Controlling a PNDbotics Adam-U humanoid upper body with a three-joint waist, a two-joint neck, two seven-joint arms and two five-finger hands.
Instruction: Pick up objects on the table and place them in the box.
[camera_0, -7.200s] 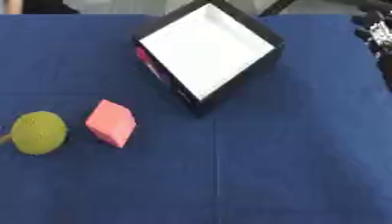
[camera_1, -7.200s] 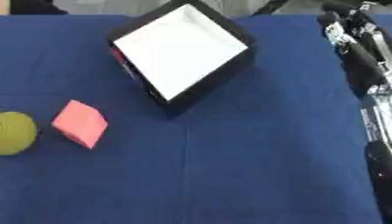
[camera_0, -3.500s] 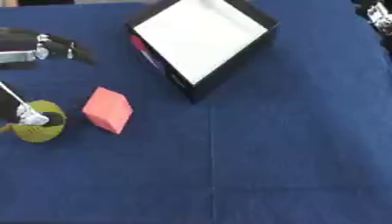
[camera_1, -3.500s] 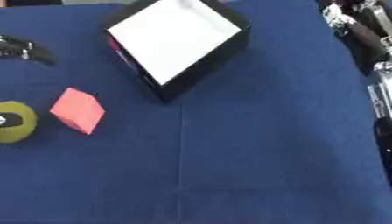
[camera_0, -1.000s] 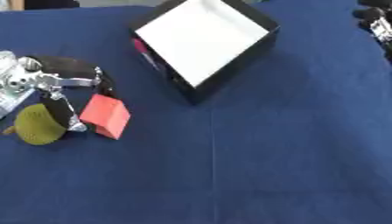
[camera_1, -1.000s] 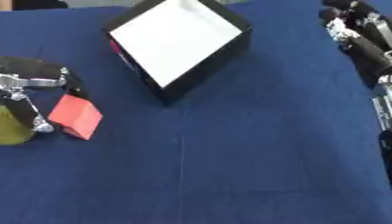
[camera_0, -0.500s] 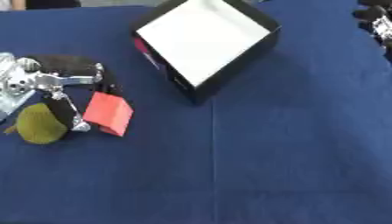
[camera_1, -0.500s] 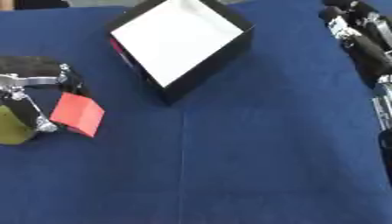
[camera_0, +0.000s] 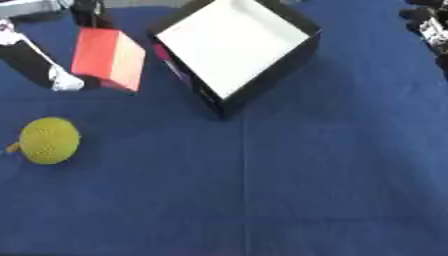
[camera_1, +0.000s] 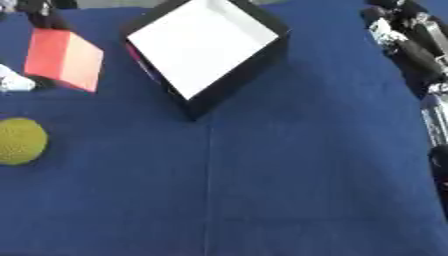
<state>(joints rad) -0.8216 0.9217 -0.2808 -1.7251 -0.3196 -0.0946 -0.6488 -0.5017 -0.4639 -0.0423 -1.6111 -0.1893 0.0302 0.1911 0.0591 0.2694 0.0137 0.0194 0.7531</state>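
Red-and-pink block (camera_0: 108, 59) is pinched by the left robot hand (camera_0: 44, 60) at ten o'clock beside the black box (camera_0: 234, 50), mid-carry; judged next, it moves right over the white interior

Open blue cloth near and right; box (camera_0: 229, 50) wall stands just right of held red block (camera_0: 108, 59).

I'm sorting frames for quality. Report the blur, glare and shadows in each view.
Left eye view: soft all over; the left hand and red block are smeared; the box floor is washed out white. Right eye view: equally soft; the right hand is blurred; the ball casts only a faint shadow.
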